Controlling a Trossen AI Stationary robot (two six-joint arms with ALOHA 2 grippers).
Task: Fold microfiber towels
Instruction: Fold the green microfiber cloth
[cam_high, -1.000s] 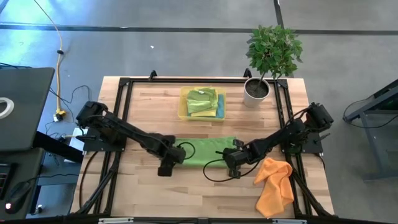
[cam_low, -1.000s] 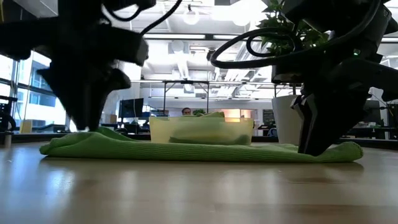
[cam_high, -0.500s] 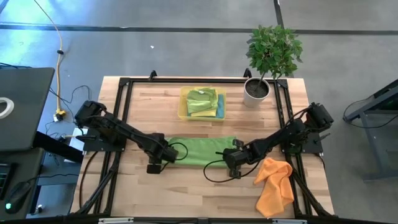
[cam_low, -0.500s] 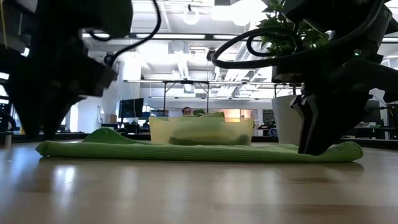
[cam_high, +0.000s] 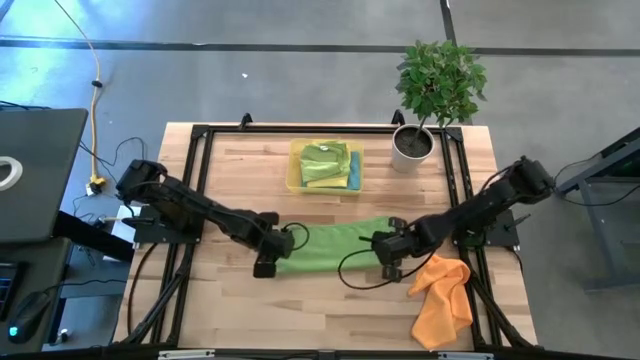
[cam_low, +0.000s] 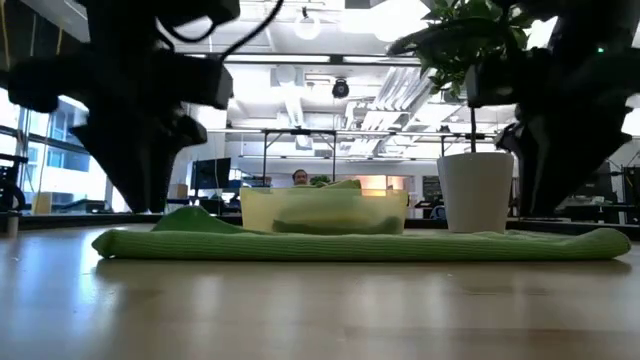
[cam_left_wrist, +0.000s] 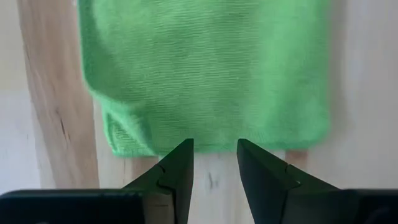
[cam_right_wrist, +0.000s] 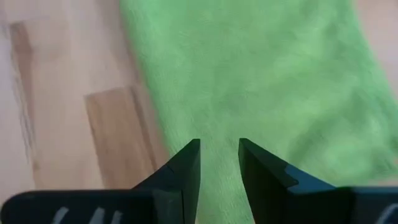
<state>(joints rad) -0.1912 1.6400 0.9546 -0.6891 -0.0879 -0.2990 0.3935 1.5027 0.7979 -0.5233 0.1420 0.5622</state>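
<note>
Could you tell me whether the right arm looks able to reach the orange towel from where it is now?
Probably yes: the right gripper sits open at the green towel's end, the orange towel lies uncovered right beside it, and nothing stands between.

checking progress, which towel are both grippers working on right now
The green towel spread flat mid-table, between both grippers; the orange towel lies crumpled apart, others sit in the tray.

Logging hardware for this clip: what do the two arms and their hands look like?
Both arms are black, slim and jointed, mounted on a black frame along the table's edges. A black cable loops beside each wrist. The left hand and the right hand each end in two dark, wedge-shaped fingers with a stepped notch on the inner faces. No markings are readable.
</note>
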